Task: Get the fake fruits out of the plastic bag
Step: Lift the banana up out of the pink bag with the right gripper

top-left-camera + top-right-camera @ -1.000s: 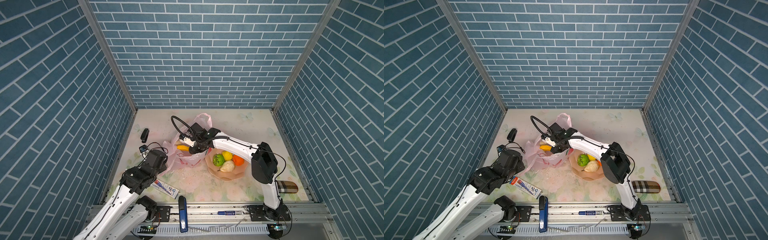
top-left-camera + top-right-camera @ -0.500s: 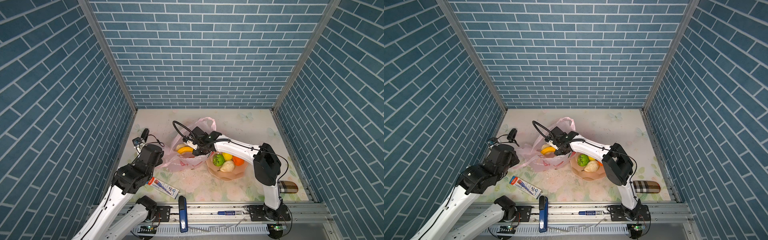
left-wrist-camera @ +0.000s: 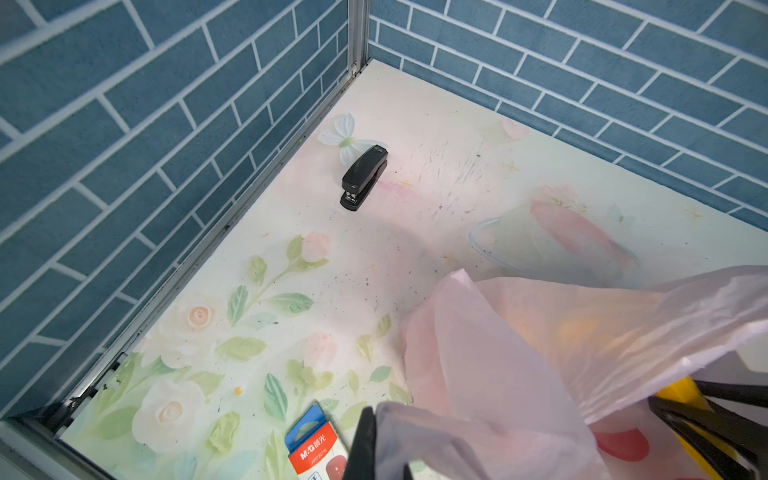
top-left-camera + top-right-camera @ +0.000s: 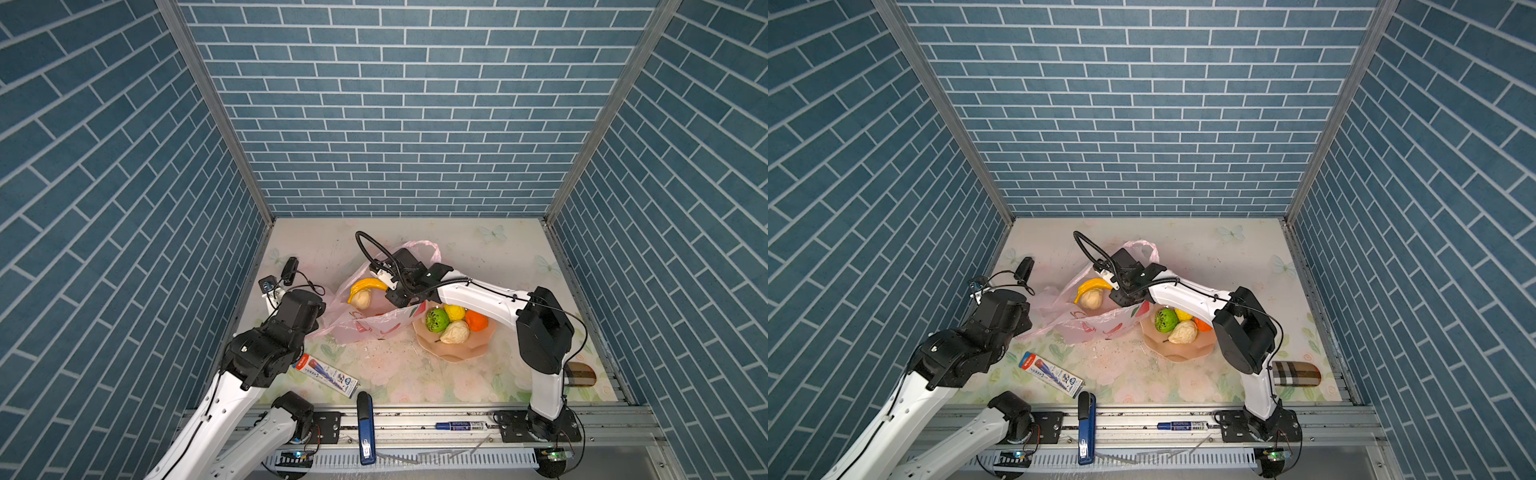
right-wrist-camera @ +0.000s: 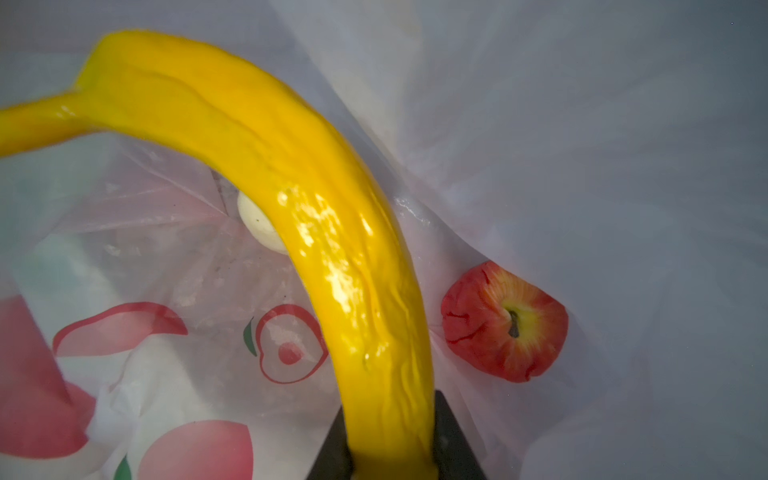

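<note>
The pink plastic bag [image 4: 374, 328] [image 4: 1096, 328] lies open at the table's middle. My right gripper [image 5: 392, 440] reaches into its mouth, shut on one end of the yellow banana [image 4: 368, 286] [image 5: 316, 216]. A cream fruit [image 4: 360, 299] and a red apple [image 5: 503, 322] lie inside the bag. My left gripper [image 3: 386, 453] is shut on the bag's left edge [image 3: 519, 353], with film draped over its fingers. The peach plate [image 4: 457, 353] on the right holds a green ball [image 4: 436, 320], a yellow round fruit [image 4: 454, 311], an orange [image 4: 476, 321] and a cream fruit [image 4: 455, 332].
A black stapler [image 4: 290, 270] [image 3: 363, 178] sits by the left wall. A pen pack [image 4: 326, 372] lies near the front left. A blue stapler [image 4: 365, 424] and a marker [image 4: 459, 425] rest on the front rail. A plaid case [image 4: 582, 374] is at the front right.
My left gripper has drawn the bag's edge leftward, spreading the mouth wider. The banana in my right gripper has come up a little, and the cream fruit beneath it now shows.
</note>
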You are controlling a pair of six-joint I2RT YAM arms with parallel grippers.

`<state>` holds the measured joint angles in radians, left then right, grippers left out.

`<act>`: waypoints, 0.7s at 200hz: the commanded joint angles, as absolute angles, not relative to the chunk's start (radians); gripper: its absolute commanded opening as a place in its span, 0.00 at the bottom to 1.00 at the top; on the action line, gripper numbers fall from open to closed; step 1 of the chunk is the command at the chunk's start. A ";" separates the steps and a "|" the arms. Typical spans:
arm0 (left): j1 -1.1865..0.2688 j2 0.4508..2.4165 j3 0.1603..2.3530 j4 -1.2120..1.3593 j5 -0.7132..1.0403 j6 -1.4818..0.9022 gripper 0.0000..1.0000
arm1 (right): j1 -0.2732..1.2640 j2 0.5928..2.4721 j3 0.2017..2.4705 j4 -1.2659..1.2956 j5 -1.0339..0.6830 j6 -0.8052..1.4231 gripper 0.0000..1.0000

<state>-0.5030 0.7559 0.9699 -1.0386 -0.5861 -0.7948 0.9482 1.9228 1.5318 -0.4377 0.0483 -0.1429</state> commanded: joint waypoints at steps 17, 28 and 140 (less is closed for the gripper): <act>-0.484 0.810 0.977 -0.997 -0.627 -0.749 0.02 | 0.948 1.838 1.464 -0.327 0.043 -0.142 0.04; -0.482 0.825 0.981 -0.985 -0.630 -0.743 0.02 | 0.948 1.829 1.458 -0.307 0.045 -0.139 0.04; -0.427 0.854 0.980 -0.929 -0.624 -0.703 0.02 | 0.948 1.795 1.523 -0.186 0.012 -0.092 0.04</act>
<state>-0.4480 0.8585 0.9703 -0.9470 -0.6094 -0.7303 0.9478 1.8332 1.4803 -0.2264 0.0402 -0.1177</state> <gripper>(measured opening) 0.046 0.254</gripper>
